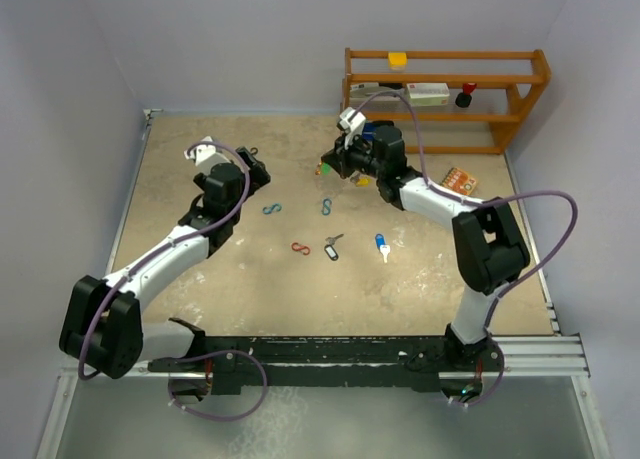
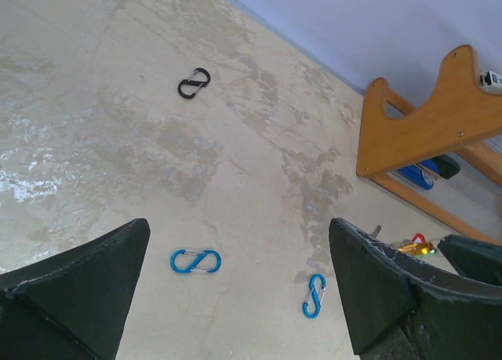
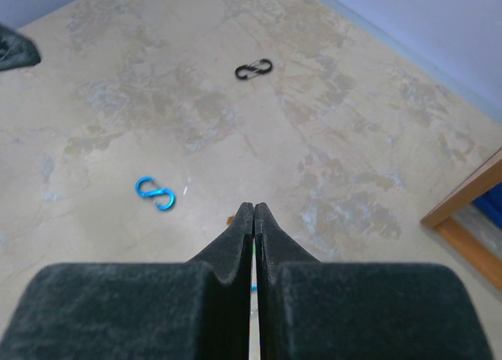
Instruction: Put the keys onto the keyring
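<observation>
Fingers of the left gripper [image 2: 239, 223] stand wide apart with nothing between them, hovering over the mottled beige tabletop [image 1: 420, 299] at its left side. Just past it lies a black S-shaped wire clip [image 2: 194, 83]. Through the gap on my left wrist view I see two blue S-shaped wire clips [image 2: 195, 261] [image 2: 314, 296], near each other but not touching. From above, a red S-shaped wire clip [image 1: 300, 248] lies nearer the arm bases. Just right of it is a small metal key with a black plastic tag [image 1: 332, 246], then a small metal key with a blue plastic tag [image 1: 382, 245]. Both lie loose on the table and are too small for me to read any detail.

The right gripper [image 3: 252, 209] sits farther back, right of centre, its pads pressed together. A thin sliver of colour shows in the seam, and green and yellowish bits [image 1: 325, 169] sit at its tips in the overhead view. I cannot tell whether these are keys or whether they are pinched. Behind stands an orange wooden shelf rack [image 1: 445, 79], cut off in both wrist views.
</observation>
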Action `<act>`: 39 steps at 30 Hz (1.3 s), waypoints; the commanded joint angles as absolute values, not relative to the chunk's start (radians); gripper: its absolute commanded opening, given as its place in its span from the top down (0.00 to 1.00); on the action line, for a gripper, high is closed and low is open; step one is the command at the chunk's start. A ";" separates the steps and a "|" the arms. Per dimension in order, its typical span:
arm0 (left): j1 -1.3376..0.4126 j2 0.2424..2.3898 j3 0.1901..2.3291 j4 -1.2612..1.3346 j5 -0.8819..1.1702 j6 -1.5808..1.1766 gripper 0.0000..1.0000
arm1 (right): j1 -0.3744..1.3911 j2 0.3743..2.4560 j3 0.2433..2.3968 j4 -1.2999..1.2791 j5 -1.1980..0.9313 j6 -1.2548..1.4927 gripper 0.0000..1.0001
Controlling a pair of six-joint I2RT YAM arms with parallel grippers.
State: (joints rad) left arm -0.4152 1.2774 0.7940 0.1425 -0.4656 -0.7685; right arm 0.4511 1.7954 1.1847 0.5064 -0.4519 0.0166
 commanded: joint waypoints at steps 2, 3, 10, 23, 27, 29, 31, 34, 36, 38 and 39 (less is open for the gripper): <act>-0.417 1.297 0.796 0.219 -0.538 -0.801 0.07 | 0.464 1.885 1.341 0.562 -0.420 0.027 1.00; -0.418 1.307 0.803 0.216 -0.545 -0.799 0.07 | 0.465 1.913 1.365 0.566 -0.420 0.032 1.00; -0.417 1.338 0.822 0.210 -0.576 -0.784 0.07 | 0.466 2.073 1.541 0.566 -0.397 0.050 1.00; -0.417 1.343 0.815 0.215 -0.580 -0.775 0.07 | 0.466 2.274 1.733 0.606 -0.372 0.077 0.93; -0.418 1.348 0.813 0.223 -0.583 -0.770 0.07 | 0.466 2.286 1.732 0.629 -0.363 0.085 0.65; -0.417 1.351 0.811 0.226 -0.587 -0.770 0.07 | 0.466 2.281 1.718 0.642 -0.362 0.087 0.61; -0.417 1.356 0.813 0.228 -0.591 -0.768 0.07 | 0.466 2.268 1.697 0.655 -0.363 0.088 0.58; -0.417 1.370 0.825 0.230 -0.601 -0.765 0.08 | 0.466 2.218 1.638 0.683 -0.365 0.089 0.57; -0.417 1.391 0.844 0.229 -0.612 -0.758 0.08 | 0.466 2.170 1.577 0.709 -0.365 0.095 0.57; -0.412 1.425 0.876 0.221 -0.618 -0.748 0.08 | 0.467 2.116 1.511 0.726 -0.361 0.105 0.57; -0.407 1.448 0.896 0.216 -0.614 -0.744 0.08 | 0.468 2.087 1.477 0.726 -0.353 0.110 0.56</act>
State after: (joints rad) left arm -0.4149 1.3964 0.8066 0.1783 -0.5892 -0.7689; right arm 0.4603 2.2341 1.5528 0.6327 -0.3740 0.0883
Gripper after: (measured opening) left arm 0.922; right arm 0.431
